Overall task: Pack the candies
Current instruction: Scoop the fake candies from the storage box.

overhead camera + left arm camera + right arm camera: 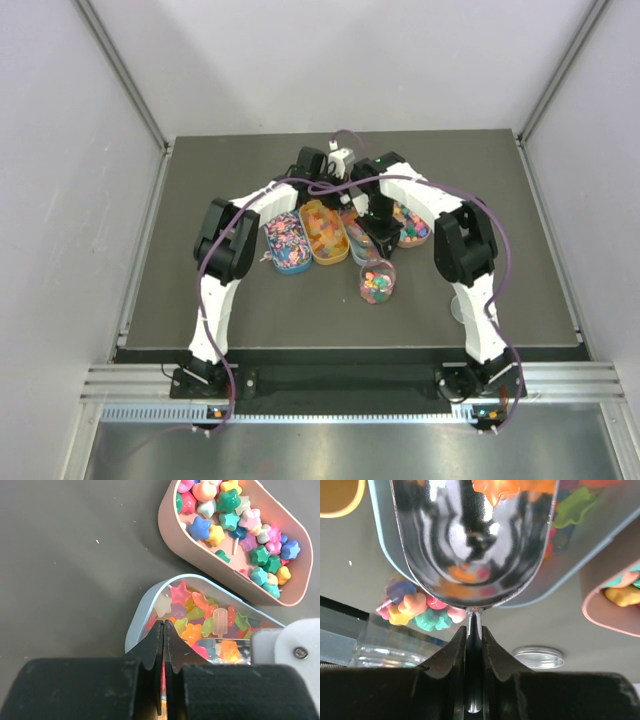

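The packing is partly done, I judge. The jar [377, 282], just below-left of the right end effector [474, 630], has some candies [415, 611] inside, and its lid [538, 657] lies apart on the tabletop [75, 555]. This end effector grips narrowly the handle of the scoop [470, 540], whose bowl, ahead over the light blue tray [137, 625], looks almost empty. The left end effector [163, 625] is closed at that tray's rim. Many candies are left in the trays.

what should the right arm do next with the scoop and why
Probably nudge the shiny metal scoop forward into the star-shaped candies in the pale blue oval tray. The right gripper is shut on its handle, and the bowl looks almost empty, with candies only at its front lip.
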Robot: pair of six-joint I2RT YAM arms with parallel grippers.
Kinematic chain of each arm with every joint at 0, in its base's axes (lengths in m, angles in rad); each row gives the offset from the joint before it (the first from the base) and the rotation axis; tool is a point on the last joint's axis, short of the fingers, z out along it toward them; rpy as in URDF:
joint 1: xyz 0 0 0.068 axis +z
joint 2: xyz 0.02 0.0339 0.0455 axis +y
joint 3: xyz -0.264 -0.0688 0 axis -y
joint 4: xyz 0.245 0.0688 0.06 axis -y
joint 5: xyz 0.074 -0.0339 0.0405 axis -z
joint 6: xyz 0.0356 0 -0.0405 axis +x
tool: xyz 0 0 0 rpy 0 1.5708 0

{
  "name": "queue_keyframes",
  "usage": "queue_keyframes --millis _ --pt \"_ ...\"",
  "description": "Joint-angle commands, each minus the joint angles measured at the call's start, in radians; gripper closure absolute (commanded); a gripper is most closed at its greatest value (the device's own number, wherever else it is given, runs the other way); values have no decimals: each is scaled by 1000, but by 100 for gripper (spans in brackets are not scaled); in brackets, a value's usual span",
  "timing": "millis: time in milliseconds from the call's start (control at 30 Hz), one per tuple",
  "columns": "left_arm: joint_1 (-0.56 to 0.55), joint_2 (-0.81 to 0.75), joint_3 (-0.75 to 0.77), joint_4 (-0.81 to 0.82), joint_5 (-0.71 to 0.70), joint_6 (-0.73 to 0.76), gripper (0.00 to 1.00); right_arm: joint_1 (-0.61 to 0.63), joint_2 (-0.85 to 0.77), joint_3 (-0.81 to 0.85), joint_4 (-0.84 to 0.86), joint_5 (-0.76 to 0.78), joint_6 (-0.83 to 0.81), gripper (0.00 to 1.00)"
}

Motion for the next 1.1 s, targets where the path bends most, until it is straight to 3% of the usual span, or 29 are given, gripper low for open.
queue_keyframes --millis 0,1067 --pt "-32 11 18 54 60 4 100 44 -5 -32 76 -21 22 100" --pt "-32 29 42 83 90 -43 100 25 153 235 179 120 25 100"
